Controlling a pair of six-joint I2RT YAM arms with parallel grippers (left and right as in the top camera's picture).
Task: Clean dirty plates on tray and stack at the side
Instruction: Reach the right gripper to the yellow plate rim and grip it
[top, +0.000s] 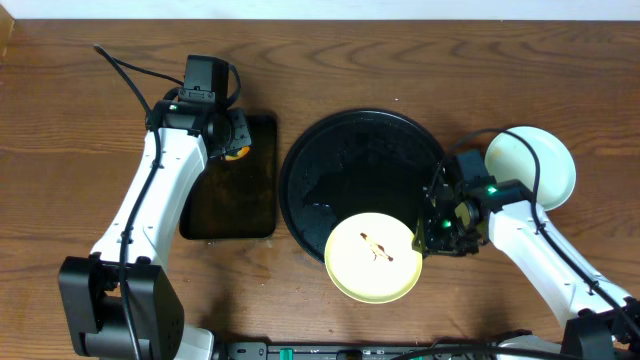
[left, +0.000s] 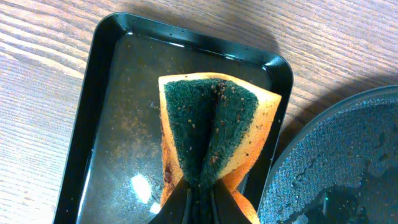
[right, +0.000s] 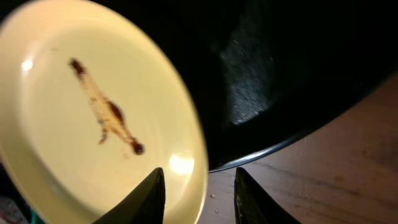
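The pale yellow plate (top: 373, 257) with a brown streak lies tilted over the front rim of the round black tray (top: 330, 160). In the right wrist view the plate (right: 93, 124) has its right rim between my right gripper's (right: 199, 186) open fingers, with the tray (right: 298, 62) behind. In the overhead view this gripper (top: 430, 228) is at the plate's right edge. A mint-green plate (top: 535, 165) rests on the table at the right; whether another lies under it I cannot tell. My left gripper (left: 202, 190) is shut on a green-and-orange sponge (left: 211, 124).
The sponge hangs over a smaller rectangular black tray (left: 106, 124), wet and speckled, left of the round tray (left: 336, 174). From overhead the left gripper (top: 232, 135) is at that tray's (top: 230, 215) far end. The table is brown wood.
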